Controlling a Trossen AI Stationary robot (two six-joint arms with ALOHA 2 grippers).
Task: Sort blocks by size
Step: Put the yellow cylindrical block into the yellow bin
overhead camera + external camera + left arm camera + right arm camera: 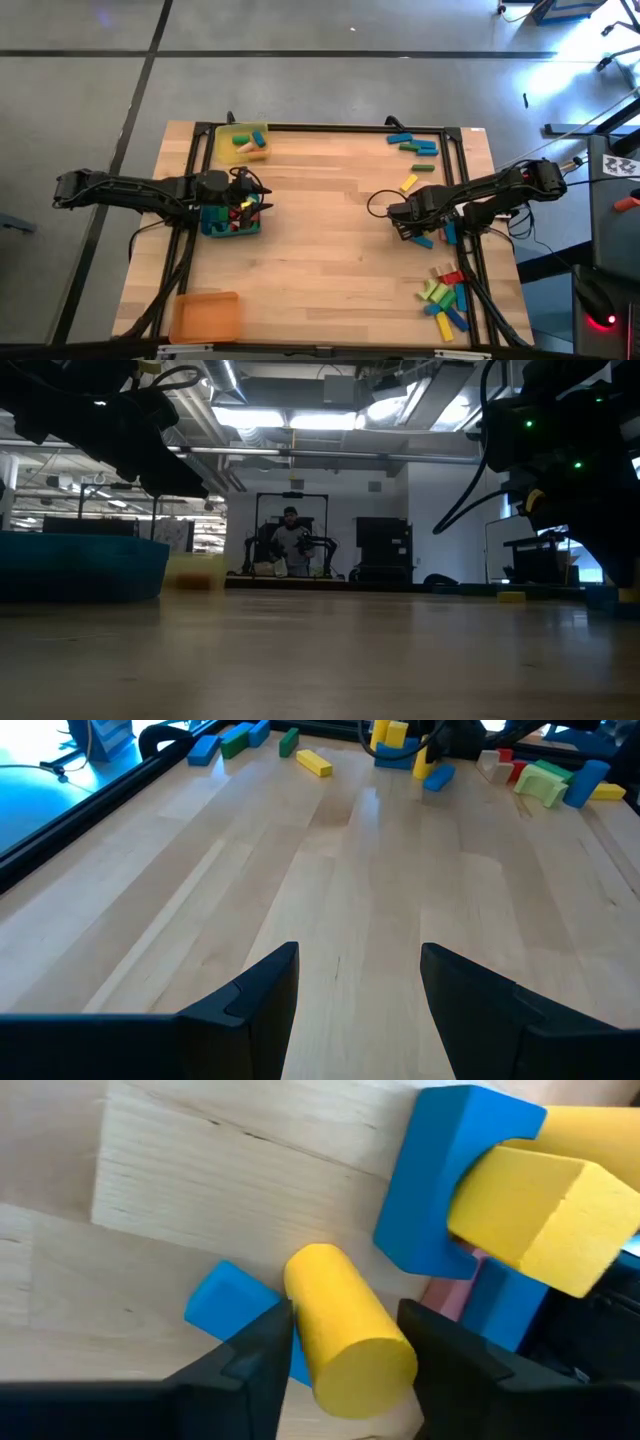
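While part-hidden, yellow cylinder (pixel 350 1335) sits betw. right gripper (pixel 345 1345) fingers.

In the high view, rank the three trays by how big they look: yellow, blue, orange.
1. Orange tray, at the near left corner, looks largest.
2. Yellow tray and blue tray look about alike; the left gripper hangs partly over the blue one, so I won't rank those two.
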